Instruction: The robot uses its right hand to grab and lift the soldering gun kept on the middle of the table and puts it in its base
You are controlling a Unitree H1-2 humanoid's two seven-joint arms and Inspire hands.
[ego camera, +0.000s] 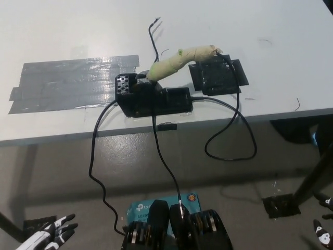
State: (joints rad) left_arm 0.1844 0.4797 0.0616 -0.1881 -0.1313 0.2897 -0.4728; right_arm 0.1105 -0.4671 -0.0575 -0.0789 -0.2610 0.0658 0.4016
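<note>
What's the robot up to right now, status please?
Left hand low at bottom left, open, empty. Right hand barely in view, bottom right. Soldering gun sits tilted in its base on the table. Cables trail off the edge.

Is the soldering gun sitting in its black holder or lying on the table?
In the holder: the soldering gun leans tilted, its lower end in the black base.

Single head view, high, pitched steeply down over the white table's (218, 26) near edge and the floor below. Medium range. Left hand (49, 234) at lower left corner, right hand (322, 234) at lower right corner; table far above both.
</note>
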